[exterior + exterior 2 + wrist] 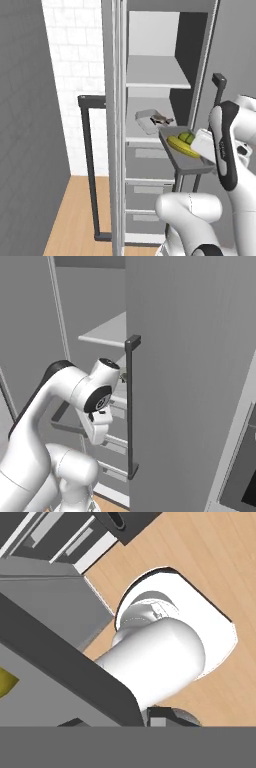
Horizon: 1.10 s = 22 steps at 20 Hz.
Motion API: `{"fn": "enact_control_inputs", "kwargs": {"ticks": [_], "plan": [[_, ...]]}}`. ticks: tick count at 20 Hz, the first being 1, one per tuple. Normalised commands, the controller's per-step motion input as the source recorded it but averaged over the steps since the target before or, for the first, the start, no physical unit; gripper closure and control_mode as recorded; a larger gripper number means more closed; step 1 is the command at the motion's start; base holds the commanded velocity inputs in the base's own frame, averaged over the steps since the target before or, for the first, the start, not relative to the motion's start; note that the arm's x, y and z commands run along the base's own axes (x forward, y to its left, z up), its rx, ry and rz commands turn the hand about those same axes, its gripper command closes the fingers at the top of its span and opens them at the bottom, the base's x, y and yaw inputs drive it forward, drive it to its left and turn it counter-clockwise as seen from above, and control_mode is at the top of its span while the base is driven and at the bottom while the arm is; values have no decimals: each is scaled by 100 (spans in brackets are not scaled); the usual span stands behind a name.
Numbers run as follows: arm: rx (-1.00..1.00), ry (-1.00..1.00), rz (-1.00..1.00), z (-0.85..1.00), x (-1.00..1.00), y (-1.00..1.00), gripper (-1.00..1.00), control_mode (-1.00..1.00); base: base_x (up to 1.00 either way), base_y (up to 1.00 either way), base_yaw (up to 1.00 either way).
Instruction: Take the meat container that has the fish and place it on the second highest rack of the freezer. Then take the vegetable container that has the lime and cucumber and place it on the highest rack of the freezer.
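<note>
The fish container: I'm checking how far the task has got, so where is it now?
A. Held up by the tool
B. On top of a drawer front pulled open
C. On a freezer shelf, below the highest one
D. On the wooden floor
C: the fish container rests on the second highest rack inside the freezer, while the vegetable container with cucumber and lime is held in front.

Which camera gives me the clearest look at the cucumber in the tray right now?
The left base view: the cucumber lies whole in the grey tray, beside the lime. The hand view catches just a yellow sliver at its left edge.
</note>
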Motion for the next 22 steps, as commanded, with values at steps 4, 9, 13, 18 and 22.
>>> {"fn": "enact_control_inputs", "kwargs": {"ticks": [4,9,13,18,22], "plan": [[0,-16,-1,78,13,22,100,-100,0,0,0],[0,-18,-7,97,29,0,100,-100,0,0,0],[0,-11,-18,72,28,11,100,-100,0,0,0],[0,-8,-15,44,9,31,100,-100,0,0,0],[0,1,-15,30,59,23,100,-100,0,0,0]]}}
